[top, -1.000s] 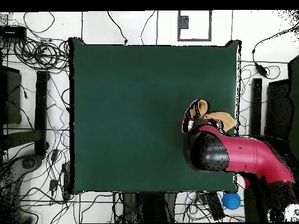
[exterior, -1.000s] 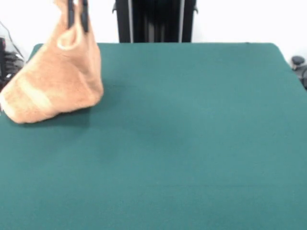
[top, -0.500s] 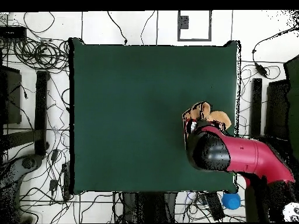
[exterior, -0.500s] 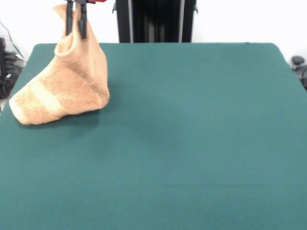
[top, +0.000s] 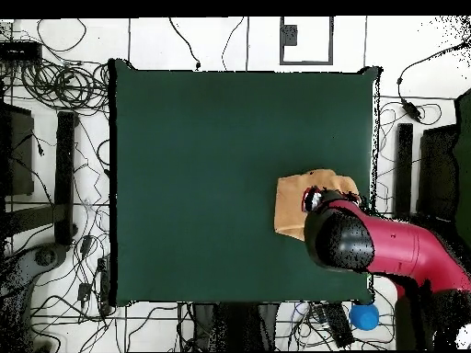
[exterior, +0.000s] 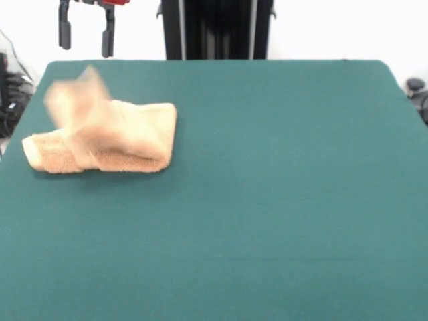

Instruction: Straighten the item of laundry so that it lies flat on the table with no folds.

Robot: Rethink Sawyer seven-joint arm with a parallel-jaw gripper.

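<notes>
The golden-tan towel point(exterior: 107, 137) lies crumpled and folded over on the dark green table point(exterior: 267, 187), near its left side in the front view. One corner is blurred, still falling. My gripper point(exterior: 83, 41) hangs open and empty above the towel, fingers spread apart. In the overhead view the towel point(top: 296, 202) shows at the table's right side, partly hidden under my red and black arm point(top: 386, 253); the gripper itself is hidden there.
The robot's black pedestal point(exterior: 216, 28) stands at the table's far edge. Cables and black equipment point(top: 55, 119) lie on the floor around the table point(top: 202, 165). A blue ball point(top: 364, 316) sits near the robot's base.
The gripper let go of the towel and moved slightly lower. The towel dropped from hanging upright and collapsed into a folded heap on the table.
</notes>
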